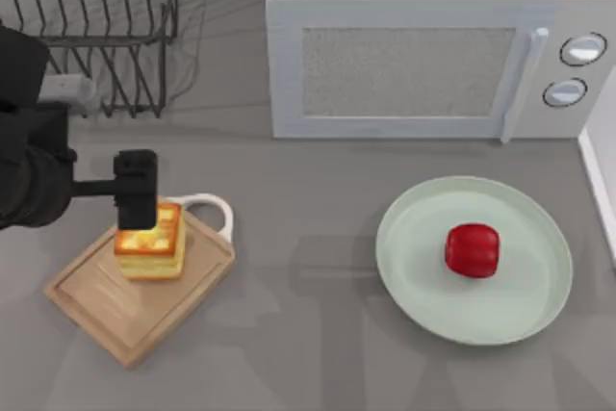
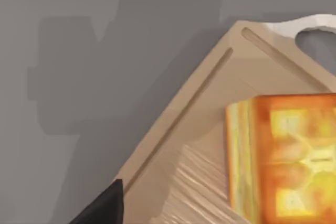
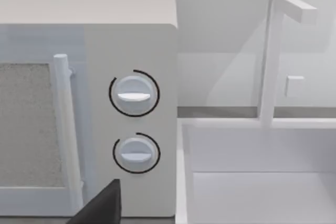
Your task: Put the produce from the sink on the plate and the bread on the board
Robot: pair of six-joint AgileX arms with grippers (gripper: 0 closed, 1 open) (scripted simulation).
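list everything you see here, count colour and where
bread: 1, yellow sides with orange top, on the board
board: 1, light wood with white loop handle, table's left front
produce: 1, glossy red, on the plate
plate: 1, pale mint green, table's right front
microwave: 1, white with two dials, back right
dish rack: 1, dark wire, back left corner
sink: 1, white with white faucet, right of the microwave
left claw: 1, black, directly over the back edge of the bread
right claw: 1, black, a fingertip seen in front of the microwave's dials
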